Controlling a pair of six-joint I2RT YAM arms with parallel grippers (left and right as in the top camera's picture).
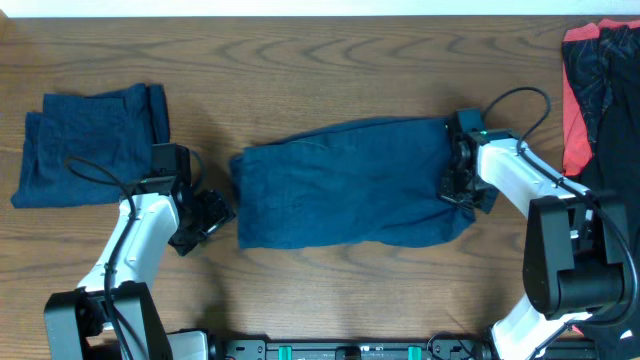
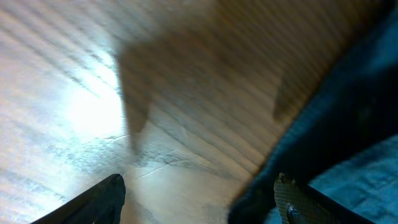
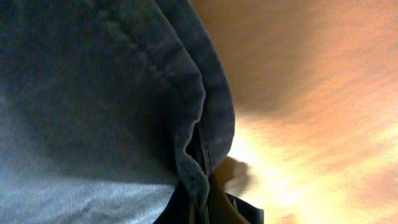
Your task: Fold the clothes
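Shorts (image 1: 345,185) flat at centre of table (image 1: 330,290), soft, light, likely to sag and bunch; right gripper (image 1: 458,190) pinched on their right edge, left gripper (image 1: 205,222) spread and empty just beside left edge, probably the matching hold.

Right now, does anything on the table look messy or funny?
Nothing is spilled or torn. The dark navy cloth shorts in the middle lie crooked and wrinkly, the right gripper pinching their edge. The black and coral-red garment is bunched at the far right.
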